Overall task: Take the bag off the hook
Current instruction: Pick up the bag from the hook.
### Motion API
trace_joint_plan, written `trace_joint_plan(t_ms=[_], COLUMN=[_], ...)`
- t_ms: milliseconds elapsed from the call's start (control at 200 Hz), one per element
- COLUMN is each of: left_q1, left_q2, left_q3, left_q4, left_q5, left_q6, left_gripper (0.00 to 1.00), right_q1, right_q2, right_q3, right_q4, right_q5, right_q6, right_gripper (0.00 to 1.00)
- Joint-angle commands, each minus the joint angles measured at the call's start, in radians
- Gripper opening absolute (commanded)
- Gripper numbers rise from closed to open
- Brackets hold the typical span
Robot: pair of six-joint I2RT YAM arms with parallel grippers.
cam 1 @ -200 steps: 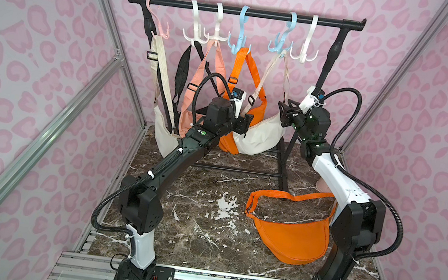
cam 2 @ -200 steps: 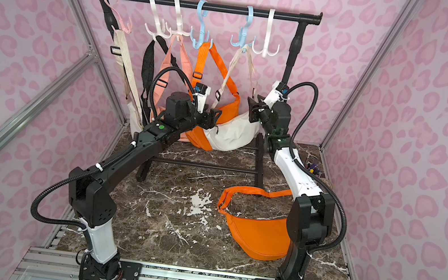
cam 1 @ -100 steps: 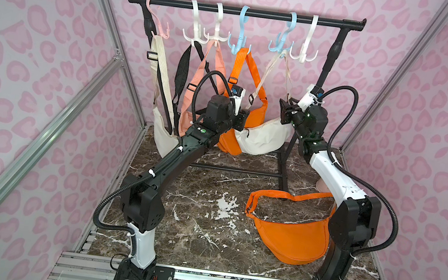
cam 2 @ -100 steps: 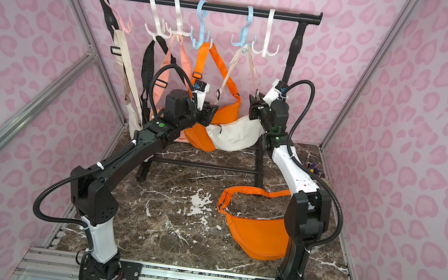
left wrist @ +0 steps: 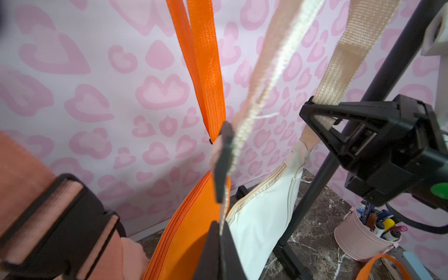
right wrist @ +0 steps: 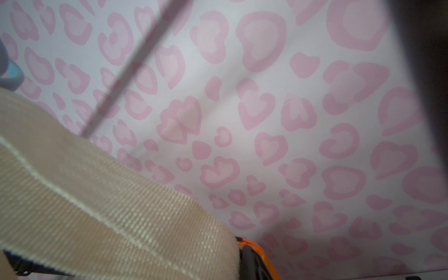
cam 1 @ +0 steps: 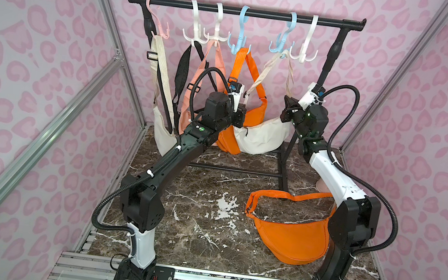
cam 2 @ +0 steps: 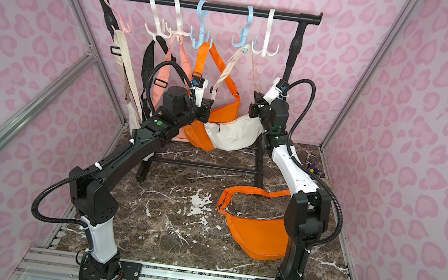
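Left hand (left wrist: 220,229) pinching cream strap (left wrist: 265,80), orange bag beside

Dark brown marble table (cam 1: 198,232) with white veins. Lying flat on it toward the right: orange crescent fabric bag (cam 1: 290,241), strap looped loose beside it. Standing at the back: black metal rack (cam 1: 336,48); near its right leg, pink pot of pens (left wrist: 356,238).

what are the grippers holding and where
The cream bag, by its strap: left gripper pinches one side, right gripper the other, both near the bag's body.
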Motion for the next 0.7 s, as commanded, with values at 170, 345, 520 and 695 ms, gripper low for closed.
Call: trace_joint_plan(t_ms=[170, 345, 520, 695], left_q1=[0.000, 0.001, 0.001, 0.001], left_q2=[-0.005, -0.021, -0.033, -0.047], left_q3=[0.031, 0.031, 0.036, 0.045], left_q4=[0.032, 0.031, 0.036, 0.036], left_q5=[0.012, 0.013, 0.025, 0.039], left_q6=[-0.023, -0.034, -0.045, -0.058], left_gripper=[0.03, 0.04, 0.04, 0.04], right_q1=[0.002, 0.004, 0.012, 0.014], right_q2=[-0.032, -0.045, -0.065, -0.085], right_q3=[0.002, 0.002, 0.001, 0.002], right_q4=[0.004, -0.002, -0.012, -0.028], right_q5=[0.015, 0.009, 0.009, 0.010], right_q6=[-0.015, -0.015, -0.029, -0.027], right_gripper=[0.00, 0.00, 0.00, 0.00])
